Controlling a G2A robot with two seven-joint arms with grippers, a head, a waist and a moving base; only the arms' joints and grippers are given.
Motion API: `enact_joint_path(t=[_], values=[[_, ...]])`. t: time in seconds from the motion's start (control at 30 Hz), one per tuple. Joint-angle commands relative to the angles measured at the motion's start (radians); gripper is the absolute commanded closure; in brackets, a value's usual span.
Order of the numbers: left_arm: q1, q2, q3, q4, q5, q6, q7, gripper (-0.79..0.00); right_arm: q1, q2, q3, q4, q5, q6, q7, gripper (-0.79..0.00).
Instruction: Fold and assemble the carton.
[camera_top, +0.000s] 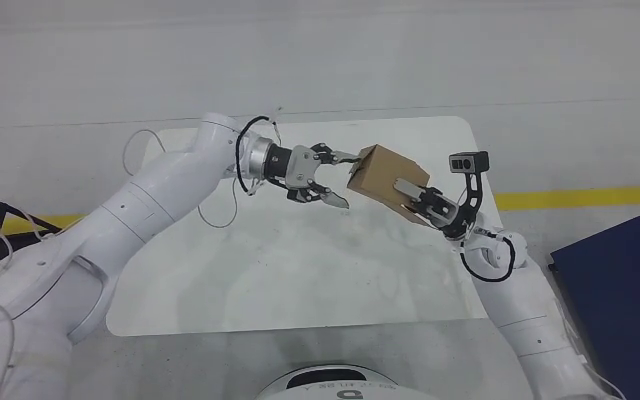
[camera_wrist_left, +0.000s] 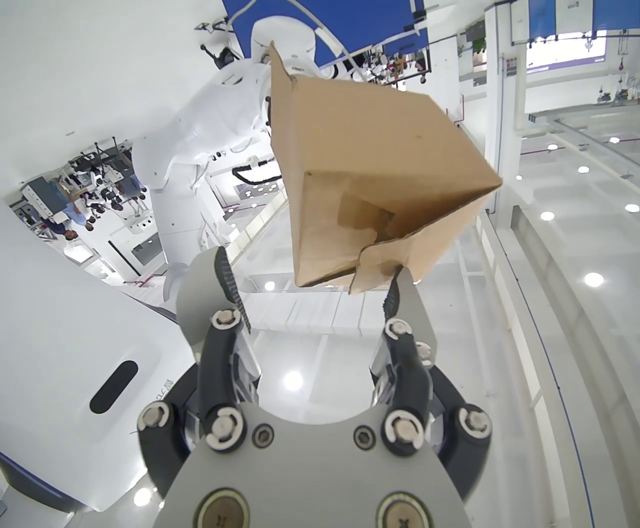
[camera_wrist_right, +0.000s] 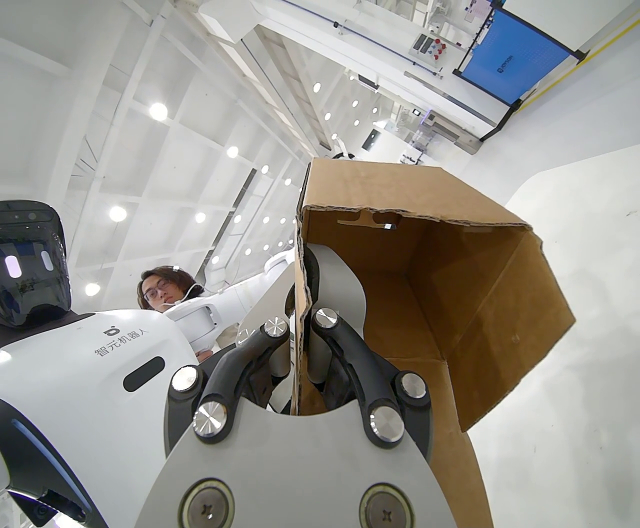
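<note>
The right gripper is clamping one wall of the carton at its open end, holding it tilted in the air above the counter, while the left gripper is hovering wide open just beside the opposite, partly folded end, facing it head on, one finger seemingly touching a loose flap. The carton's long axis is running from gripper to gripper, so the left arm is looking best placed for pressing that flap in
</note>
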Motion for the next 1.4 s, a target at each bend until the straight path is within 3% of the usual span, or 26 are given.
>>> enact_joint_path(t=[0.0,0.7,1.37], values=[[-0.004,-0.002,0.009,0.0,0.004,0.0,0.0,-0.523,0.001,0.0,0.0,0.001,0.001,0.0,0.001,0.0],[-0.027,-0.029,0.057,0.003,0.059,-0.008,-0.008,-0.471,-0.006,0.001,-0.001,0.002,0.014,-0.008,0.011,0.0],[-0.032,-0.041,0.072,0.005,0.087,-0.013,-0.013,-0.48,-0.052,0.008,0.025,-0.027,0.028,-0.023,0.021,0.0]])
